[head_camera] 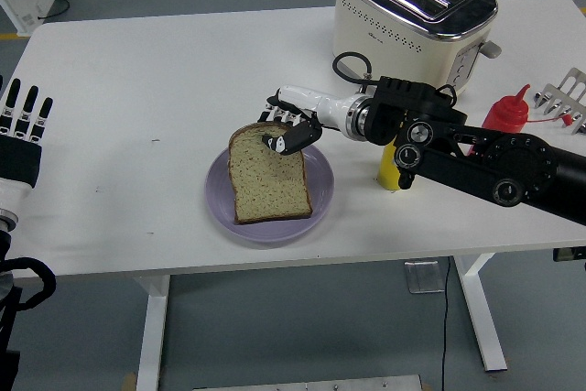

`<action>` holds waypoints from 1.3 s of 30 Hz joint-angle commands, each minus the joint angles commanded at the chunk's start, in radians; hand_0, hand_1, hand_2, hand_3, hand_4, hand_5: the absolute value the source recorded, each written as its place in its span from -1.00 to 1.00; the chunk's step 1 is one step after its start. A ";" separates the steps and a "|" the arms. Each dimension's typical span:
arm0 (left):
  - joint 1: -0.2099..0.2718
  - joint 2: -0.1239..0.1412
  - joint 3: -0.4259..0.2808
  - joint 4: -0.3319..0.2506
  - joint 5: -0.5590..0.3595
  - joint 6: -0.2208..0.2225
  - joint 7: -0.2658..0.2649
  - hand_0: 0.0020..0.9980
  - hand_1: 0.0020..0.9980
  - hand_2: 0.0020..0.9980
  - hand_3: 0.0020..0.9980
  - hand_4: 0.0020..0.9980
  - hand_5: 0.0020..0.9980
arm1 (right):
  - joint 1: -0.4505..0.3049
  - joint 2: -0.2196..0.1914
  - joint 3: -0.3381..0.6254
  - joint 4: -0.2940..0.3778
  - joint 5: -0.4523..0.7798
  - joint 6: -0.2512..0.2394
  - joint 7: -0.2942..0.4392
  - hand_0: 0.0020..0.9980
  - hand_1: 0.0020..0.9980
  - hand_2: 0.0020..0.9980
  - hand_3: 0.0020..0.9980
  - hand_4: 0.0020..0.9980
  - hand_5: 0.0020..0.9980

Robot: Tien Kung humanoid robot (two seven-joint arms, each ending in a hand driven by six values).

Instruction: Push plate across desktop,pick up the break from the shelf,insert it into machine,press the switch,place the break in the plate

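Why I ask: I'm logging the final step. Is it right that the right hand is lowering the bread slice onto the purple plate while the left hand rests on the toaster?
Not quite. In the head view the left hand is at the table's left edge, far from the toaster. The right hand does hold the bread slice on the purple plate.

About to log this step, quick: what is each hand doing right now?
Left hand: open, holding nothing, at the table's left edge.
Right hand: shut on the bread slice, which lies over the purple plate.
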 joint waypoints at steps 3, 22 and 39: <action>-0.001 -0.001 0.000 0.000 0.000 0.001 0.000 0.72 0.63 0.75 0.55 0.44 1.00 | 0.001 0.001 0.001 -0.002 -0.021 -0.003 0.015 -0.03 0.21 0.30 0.62 0.31 -0.61; -0.008 -0.001 -0.001 -0.001 0.002 0.003 0.001 0.72 0.63 0.75 0.55 0.43 1.00 | 0.013 -0.007 0.031 0.005 -0.094 -0.064 0.054 0.78 0.76 0.96 1.00 0.69 -0.15; -0.007 -0.001 -0.002 -0.002 0.001 0.003 0.000 0.72 0.63 0.75 0.55 0.43 1.00 | -0.031 -0.040 0.203 0.102 -0.124 -0.231 0.134 0.81 0.74 0.90 1.00 0.64 -0.20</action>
